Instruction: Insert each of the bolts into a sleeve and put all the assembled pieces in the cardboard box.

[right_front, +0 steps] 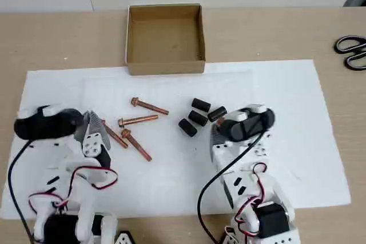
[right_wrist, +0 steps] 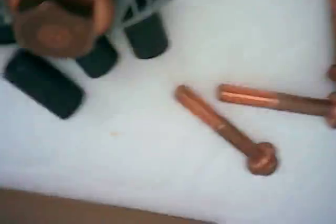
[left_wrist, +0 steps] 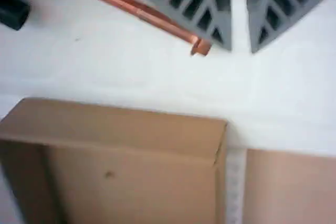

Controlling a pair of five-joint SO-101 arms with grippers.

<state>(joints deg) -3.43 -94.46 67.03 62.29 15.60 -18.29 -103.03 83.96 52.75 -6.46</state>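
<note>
By my reading you are at the insertion step, and no assembled piece is in the box yet. Nearest you, your right gripper (right_front: 216,130) sits low at about four o'clock on the white paper sheet (right_front: 297,141). It is clamped on a copper-coloured hex-head bolt (right_wrist: 52,19) whose head faces the wrist camera, so the shank likely points outward. Your left gripper (right_front: 93,127) rests low at nine o'clock on the sheet, over one end of a loose copper bolt (right_front: 117,137); I cannot tell whether it grips anything. Three more bolts lie between its two and four o'clock. Just past the right gripper, at its eleven o'clock, lie the four short black cylindrical sleeves (right_front: 198,118), one almost touching the tip. Next, line the shank up with a sleeve's bore; the sleeves lie loose and may roll, so steady one first. Farthest, at twelve o'clock, stands the shallow brown cardboard box (right_front: 166,68).
</note>
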